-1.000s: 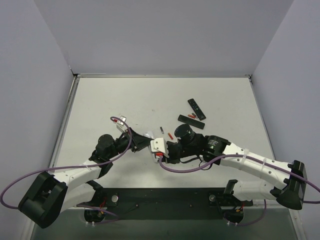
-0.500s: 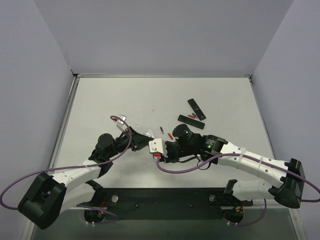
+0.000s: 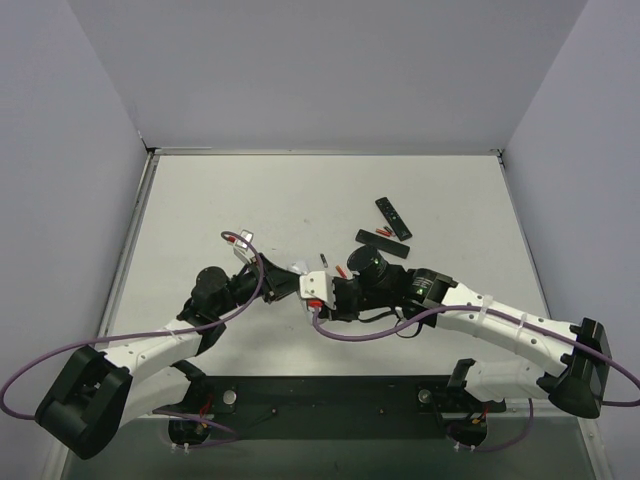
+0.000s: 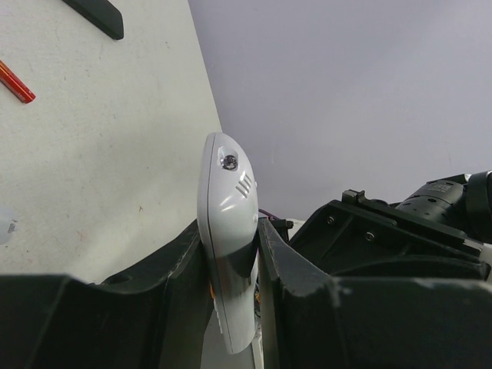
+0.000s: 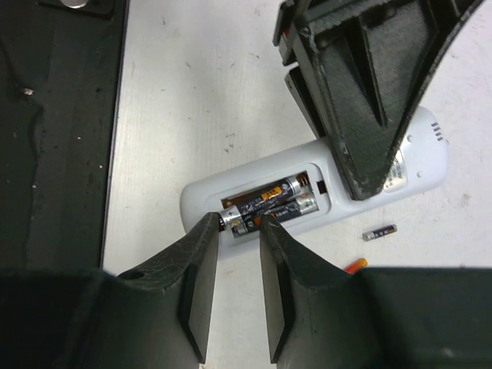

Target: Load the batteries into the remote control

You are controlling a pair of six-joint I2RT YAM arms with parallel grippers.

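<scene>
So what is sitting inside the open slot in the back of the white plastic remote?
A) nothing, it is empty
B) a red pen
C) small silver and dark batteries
C: the right wrist view shows small silver and dark cylinder batteries lying in the open slot of the white plastic remote.

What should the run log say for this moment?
left tool: shut on white remote | right tool: tips at battery in open compartment, grip unclear | phase: likely seating battery
</scene>
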